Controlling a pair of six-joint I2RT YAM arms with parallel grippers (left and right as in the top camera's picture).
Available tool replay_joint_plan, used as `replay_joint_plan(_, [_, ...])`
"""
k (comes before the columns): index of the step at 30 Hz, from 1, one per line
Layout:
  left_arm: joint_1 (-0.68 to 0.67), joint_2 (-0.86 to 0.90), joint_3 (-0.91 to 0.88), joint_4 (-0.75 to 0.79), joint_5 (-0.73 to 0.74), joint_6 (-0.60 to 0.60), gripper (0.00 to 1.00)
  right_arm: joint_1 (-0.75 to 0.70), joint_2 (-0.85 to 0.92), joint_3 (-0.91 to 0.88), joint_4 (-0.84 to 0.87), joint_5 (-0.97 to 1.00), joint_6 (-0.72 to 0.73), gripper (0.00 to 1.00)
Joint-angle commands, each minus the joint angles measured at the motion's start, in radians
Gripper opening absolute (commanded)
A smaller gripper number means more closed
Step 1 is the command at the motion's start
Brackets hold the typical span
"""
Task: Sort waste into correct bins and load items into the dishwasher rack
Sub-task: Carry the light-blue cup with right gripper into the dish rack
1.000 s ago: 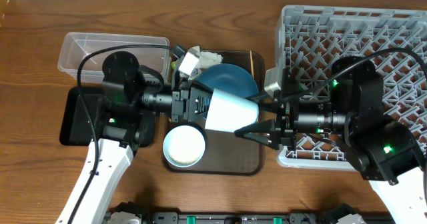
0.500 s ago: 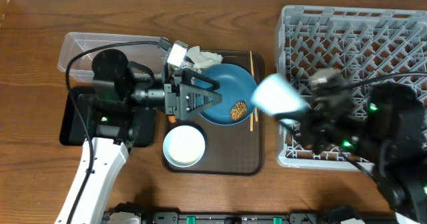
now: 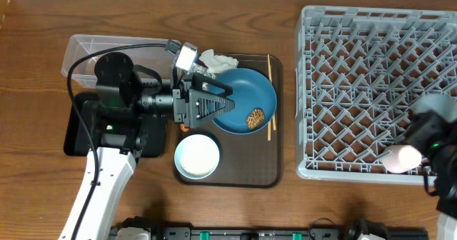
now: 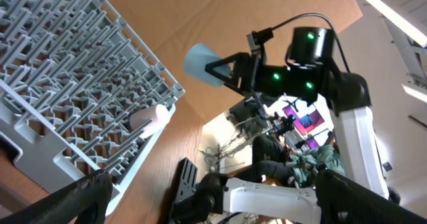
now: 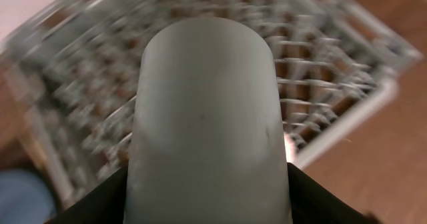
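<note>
Judging by how things lie, the job is only begun. The grey rack (image 3: 357, 76) on the right is almost bare. Its one item is a pink cup (image 3: 400, 157), lying on its side at the near right corner.

The brown tray (image 3: 243, 172) in the middle holds nearly everything left to move. On it sits the blue plate (image 3: 250, 90), with a brown food lump (image 3: 255, 117) on its near right part. The chopsticks (image 3: 269, 72) lie along the plate's right edge, and crumpled paper (image 3: 218, 59) sits at the far rim.

At the far left, the clear tub (image 3: 82, 54) looks empty. The black tray (image 3: 73, 129) just near of it is mostly hidden under the left arm, so I cannot tell what it holds. As far as the views show, no waste is sorted yet.

The white bowl (image 3: 197, 156) stands at the tray's near left; whether anything is in it I cannot tell.

The left gripper (image 3: 230, 103) hangs over the plate's left edge, its fingers spread wide with nothing between them. The right gripper (image 4: 217, 67) is clamped on the light-blue cup (image 4: 195, 59), which is in the air by the rack's right side and not yet set down.
</note>
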Motion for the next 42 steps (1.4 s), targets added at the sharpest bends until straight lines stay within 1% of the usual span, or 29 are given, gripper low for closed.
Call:
replay_joint_plan(1, [0.004, 0.002, 0.013, 0.005, 0.030, 0.016, 0.98, -0.107, 0.040, 0.011, 0.001, 0.054, 0.053, 0.58])
replay_joint_plan(7, [0.004, 0.002, 0.013, 0.005, 0.037, 0.017, 0.98, -0.259, 0.185, 0.011, 0.010, -0.032, 0.085, 0.56])
replay_joint_plan(13, [0.004, 0.002, 0.013, 0.005, 0.049, 0.017, 0.98, -0.422, 0.357, 0.011, 0.022, -0.116, 0.113, 0.57])
replay_joint_plan(17, [0.004, 0.002, 0.013, 0.005, 0.049, 0.018, 0.98, -0.533, 0.450, 0.011, 0.014, -0.249, 0.112, 0.55])
replay_joint_plan(19, [0.004, 0.002, 0.013, 0.005, 0.048, 0.022, 0.98, -0.573, 0.488, 0.011, 0.003, -0.299, 0.108, 0.55])
replay_joint_plan(24, [0.004, 0.002, 0.013, 0.005, 0.049, 0.024, 0.98, -0.640, 0.561, 0.011, 0.010, -0.301, 0.109, 0.56])
replay_joint_plan(25, [0.004, 0.002, 0.013, 0.005, 0.049, 0.024, 0.98, -0.648, 0.574, 0.011, 0.012, -0.303, 0.109, 0.56])
replay_joint_plan(26, [0.004, 0.002, 0.013, 0.005, 0.048, 0.024, 0.98, -0.653, 0.586, 0.011, 0.019, -0.309, 0.109, 0.60])
replay_joint_plan(29, [0.004, 0.002, 0.013, 0.005, 0.048, 0.024, 0.98, -0.655, 0.621, 0.011, 0.061, -0.366, 0.055, 0.82])
replay_joint_plan(31, [0.004, 0.002, 0.013, 0.005, 0.049, 0.024, 0.98, -0.653, 0.634, 0.011, 0.068, -0.441, 0.032, 0.88])
replay_joint_plan(34, [0.004, 0.002, 0.013, 0.005, 0.049, 0.024, 0.98, -0.653, 0.631, 0.013, 0.089, -0.575, -0.021, 0.86])
replay_joint_plan(37, [0.004, 0.002, 0.013, 0.005, 0.049, 0.024, 0.98, -0.645, 0.598, 0.015, 0.088, -0.648, -0.049, 0.86])
replay_joint_plan(42, [0.003, 0.002, 0.013, 0.005, 0.043, -0.002, 0.98, -0.553, 0.457, 0.015, 0.080, -0.784, -0.108, 0.87])
